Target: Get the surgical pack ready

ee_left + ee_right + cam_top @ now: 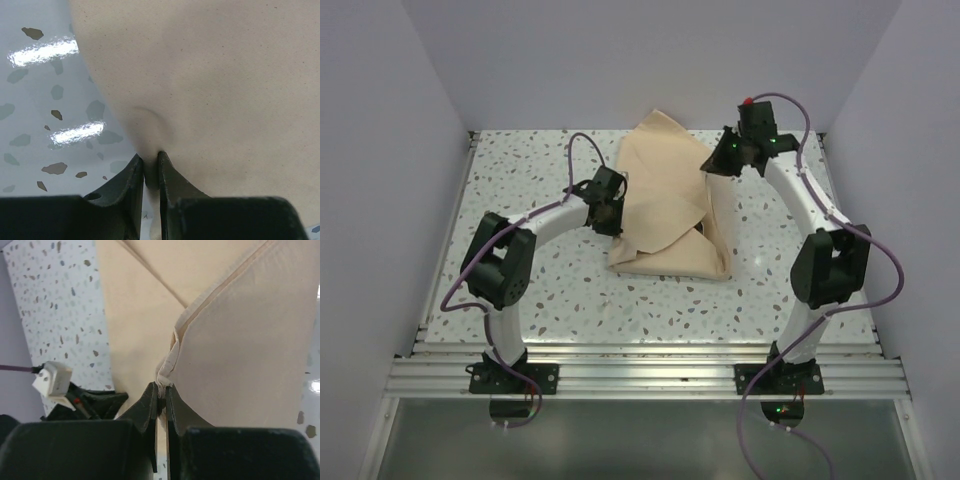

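Observation:
The surgical pack shows as a tan wrap sheet folded into a bundle at mid-table; its contents are hidden under the cloth. My left gripper is at the bundle's left edge, shut on a pinch of the wrap sheet, with cloth squeezed between its fingers. My right gripper is raised at the bundle's far right, shut on a hemmed corner of the wrap sheet, which bunches at its fingertips. A dark gap opens under a fold near the bundle's front right.
The speckled white tabletop surrounds the bundle. White walls enclose the table on the left, back and right. An aluminium rail runs along the near edge. The left arm's wrist shows in the right wrist view.

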`<state>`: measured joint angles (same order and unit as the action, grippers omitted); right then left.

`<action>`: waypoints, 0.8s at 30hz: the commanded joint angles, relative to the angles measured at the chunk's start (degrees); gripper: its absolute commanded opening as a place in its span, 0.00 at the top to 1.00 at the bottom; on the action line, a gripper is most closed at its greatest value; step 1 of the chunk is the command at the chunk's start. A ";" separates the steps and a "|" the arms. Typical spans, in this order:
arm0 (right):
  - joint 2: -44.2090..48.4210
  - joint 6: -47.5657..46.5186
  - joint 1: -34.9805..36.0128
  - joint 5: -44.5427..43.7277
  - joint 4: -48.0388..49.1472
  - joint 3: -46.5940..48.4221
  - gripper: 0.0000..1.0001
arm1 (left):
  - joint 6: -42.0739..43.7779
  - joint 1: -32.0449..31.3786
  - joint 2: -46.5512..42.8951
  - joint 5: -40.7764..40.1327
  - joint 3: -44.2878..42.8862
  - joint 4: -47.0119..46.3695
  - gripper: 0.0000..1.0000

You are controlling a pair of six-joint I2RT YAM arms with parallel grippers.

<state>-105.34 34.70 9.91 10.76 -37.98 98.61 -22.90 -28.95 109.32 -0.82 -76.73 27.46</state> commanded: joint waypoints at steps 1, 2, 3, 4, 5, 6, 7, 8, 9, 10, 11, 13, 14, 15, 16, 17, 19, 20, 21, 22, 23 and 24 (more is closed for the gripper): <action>1.63 4.93 1.86 2.77 -0.43 4.66 1.00 | 2.86 0.03 0.64 -1.99 -0.79 0.57 1.00; 1.45 5.38 3.17 2.77 0.18 4.92 1.00 | 2.77 0.12 0.63 -1.91 -0.62 0.40 1.00; 1.28 5.55 3.97 2.68 0.79 5.28 1.00 | 2.59 0.03 0.55 -1.99 -0.61 0.31 1.00; 0.75 5.82 4.76 2.25 1.23 5.71 1.00 | 2.68 0.03 0.46 -1.91 -0.53 0.31 1.00; 0.31 6.17 6.07 1.90 1.59 6.15 1.00 | 2.68 0.03 0.46 -1.99 -0.53 0.22 1.00; -0.12 6.43 6.78 2.15 2.02 6.85 1.00 | 2.59 -0.05 0.46 -1.99 -0.53 0.22 1.00; -1.35 7.13 7.92 2.33 2.73 7.30 1.00 | 2.59 -0.14 0.46 -1.99 -0.53 0.14 1.00; -1.88 7.49 8.54 2.51 2.91 7.91 1.00 | 2.59 -0.23 0.46 -1.99 -0.61 0.05 1.00; -2.50 7.75 9.24 2.77 3.08 8.96 1.00 | 2.51 -0.23 0.54 -2.08 -0.61 0.05 1.00; -3.29 7.84 10.47 2.68 2.91 9.49 1.00 | 2.42 -0.32 0.55 -1.99 -0.70 -0.04 1.00; -4.51 7.84 11.09 2.68 2.82 10.37 1.00 | 2.33 -0.32 0.63 -1.99 -0.70 -0.13 1.00; -5.40 8.28 12.14 2.33 3.52 10.38 1.00 | 2.15 -0.41 0.72 -1.99 -0.70 -0.22 1.00; -6.27 8.54 12.84 2.42 4.22 9.68 1.00 | 2.07 -0.49 0.63 -2.08 -0.70 -0.22 1.00; -6.80 9.24 13.29 2.42 4.75 9.41 1.00 | 1.89 -0.58 0.63 -2.08 -0.70 -0.30 1.00; -7.33 9.68 13.90 2.68 6.06 9.24 1.00 | 1.80 -0.67 0.55 -2.17 -0.70 -0.39 1.00; -8.55 10.03 14.25 3.03 6.77 9.15 1.00 | 1.63 -0.76 0.46 -2.26 -0.62 -0.39 1.00; -9.88 10.83 15.57 3.04 7.74 9.76 1.00 | 1.54 -1.11 0.28 -2.52 -0.61 -0.74 1.00; -11.19 10.92 16.10 3.12 8.09 10.63 1.00 | 1.54 -1.28 0.20 -2.61 -0.70 -0.83 1.00; -11.90 10.92 16.54 3.04 8.35 11.25 1.00 | 1.54 -1.37 0.19 -2.61 -0.88 -0.83 1.00; -12.60 11.00 17.59 2.77 8.36 11.86 1.00 | 1.45 -1.55 0.11 -2.70 -0.88 -0.92 1.00; -13.13 11.09 18.03 2.68 8.53 12.57 1.00 | 1.36 -1.55 0.02 -2.87 -0.88 -0.92 1.00; -14.27 11.62 18.65 2.68 9.23 12.84 1.00 | 1.36 -1.64 -0.07 -3.05 -0.97 -1.09 1.00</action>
<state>-118.50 44.07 26.59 12.43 -33.98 107.46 -22.96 -29.80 109.32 -2.46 -76.73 27.38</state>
